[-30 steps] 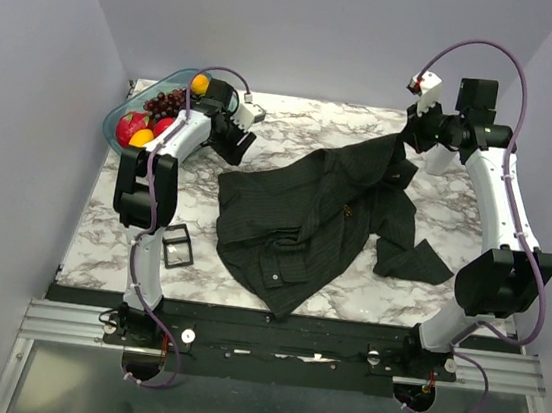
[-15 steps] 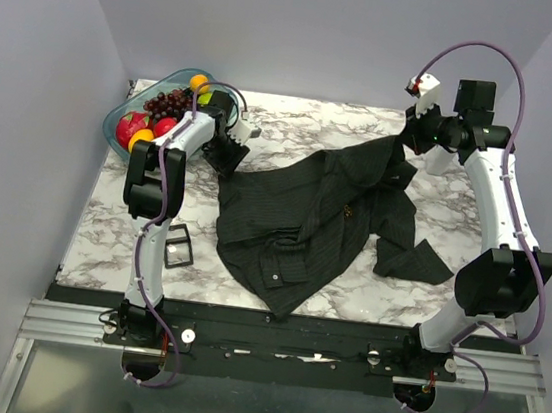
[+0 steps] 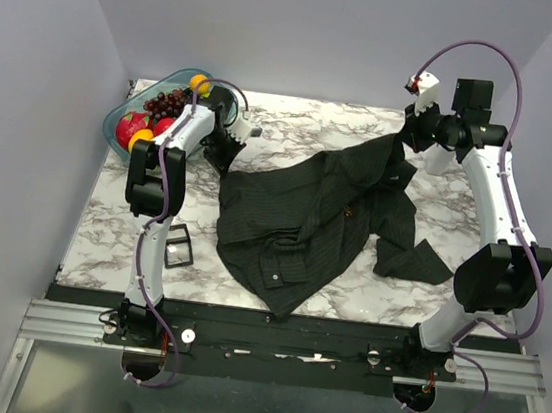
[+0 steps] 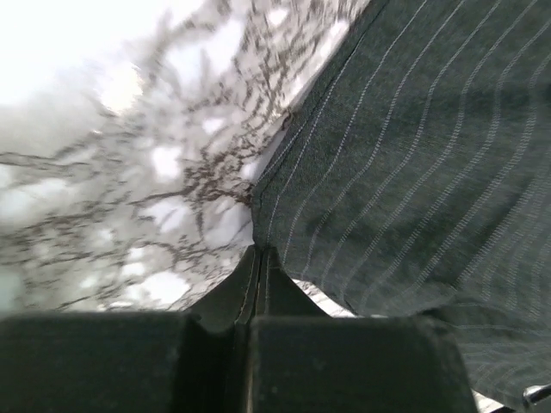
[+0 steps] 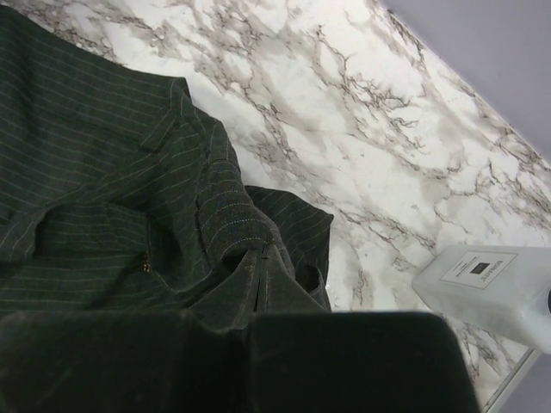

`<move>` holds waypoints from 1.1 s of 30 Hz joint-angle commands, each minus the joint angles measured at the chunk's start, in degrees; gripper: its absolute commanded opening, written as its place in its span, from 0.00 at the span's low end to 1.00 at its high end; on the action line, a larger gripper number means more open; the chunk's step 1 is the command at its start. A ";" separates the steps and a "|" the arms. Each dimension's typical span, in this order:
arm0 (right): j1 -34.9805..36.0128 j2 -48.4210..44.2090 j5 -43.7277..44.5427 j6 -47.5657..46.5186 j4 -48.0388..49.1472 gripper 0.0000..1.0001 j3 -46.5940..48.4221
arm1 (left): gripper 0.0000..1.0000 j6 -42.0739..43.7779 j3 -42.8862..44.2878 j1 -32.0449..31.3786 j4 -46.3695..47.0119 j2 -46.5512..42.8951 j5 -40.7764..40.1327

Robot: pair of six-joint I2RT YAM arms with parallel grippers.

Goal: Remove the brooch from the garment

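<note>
The garment (image 3: 305, 215), a black pinstriped shirt, lies crumpled across the middle of the marble table. The brooch (image 3: 347, 212) is a tiny gold speck near its centre, and it also shows as the brooch (image 5: 145, 265) in the right wrist view. My left gripper (image 3: 225, 150) is down at the shirt's far left corner. Its jaws (image 4: 260, 251) are shut, with the tips on the hem of the garment (image 4: 413, 172). My right gripper (image 3: 406, 142) is shut on a bunched fold of the garment (image 5: 224, 224) and holds the far right corner raised.
A clear bowl of fruit (image 3: 120, 119) stands at the far left corner, just behind the left arm. A black rectangular buckle frame (image 3: 177, 247) lies near the left arm. A white box-shaped bottle (image 5: 486, 280) stands right of the raised cloth.
My left gripper has moved in to the shirt's left corner and shut there. The right arm and its hold on the cloth are unchanged.
</note>
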 commanded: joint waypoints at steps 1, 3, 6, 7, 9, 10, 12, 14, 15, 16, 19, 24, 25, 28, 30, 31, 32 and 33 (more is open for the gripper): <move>-0.48 2.98 4.99 3.49 4.79 0.00 4.89 | 0.00 2.26 10.44 1.12 1.21 -2.68 -0.10; -1.09 4.47 7.80 5.60 6.11 0.00 7.01 | 0.00 1.91 13.25 2.96 5.17 -5.49 -1.78; -1.97 6.49 11.05 7.01 7.96 0.00 12.28 | 0.00 2.35 15.80 5.25 11.07 -9.27 -3.19; -1.98 6.94 11.67 7.27 8.83 0.00 13.59 | 0.00 2.79 15.90 5.52 12.38 -10.32 -3.46; -1.98 7.64 13.34 7.98 9.81 0.00 17.02 | 0.00 4.27 15.29 5.87 16.34 -14.01 -3.98; -1.98 8.08 13.69 8.15 10.51 0.00 17.99 | 0.00 4.54 14.76 6.05 17.66 -15.33 -4.42; -3.29 8.26 14.57 8.68 10.60 0.00 21.23 | 0.00 5.60 13.19 6.05 21.96 -19.37 -5.21; -3.30 7.65 14.49 9.03 10.60 0.00 22.83 | 0.00 5.95 11.60 6.05 26.53 -23.66 -5.83; -3.30 7.30 14.23 9.21 10.60 0.01 23.62 | 0.00 6.13 9.25 6.05 28.11 -25.08 -6.18; -3.30 6.77 13.96 9.47 10.60 0.00 23.80 | 0.00 6.56 7.83 6.05 29.52 -26.58 -6.45; -3.30 3.96 11.16 10.00 10.51 0.00 22.58 | 0.00 3.86 2.99 6.05 35.32 -32.03 -6.62; -3.30 -6.12 4.47 5.25 16.38 0.00 11.08 | 0.00 1.38 1.74 5.09 36.66 -38.36 -7.06; -3.30 -7.55 5.25 5.95 20.06 0.00 9.06 | 0.00 1.73 2.62 4.99 35.70 -38.89 -6.45; -3.38 -11.85 5.17 9.20 20.88 0.00 9.03 | 0.00 4.54 4.39 4.64 31.82 -42.05 -4.69; -3.30 -14.40 4.65 11.66 20.97 0.00 9.39 | 0.00 6.29 3.43 4.64 32.08 -46.00 -4.08; -3.30 -17.90 4.38 12.10 21.06 0.01 9.04 | 0.00 7.18 2.55 4.64 32.61 -47.41 -3.99; -3.30 -19.67 4.03 12.11 20.97 0.01 8.43 | 0.00 7.71 1.41 4.64 34.70 -50.64 -3.99; -3.30 -21.87 3.77 11.76 21.06 0.00 6.94 | 0.00 8.06 -1.21 4.64 36.11 -52.41 -4.25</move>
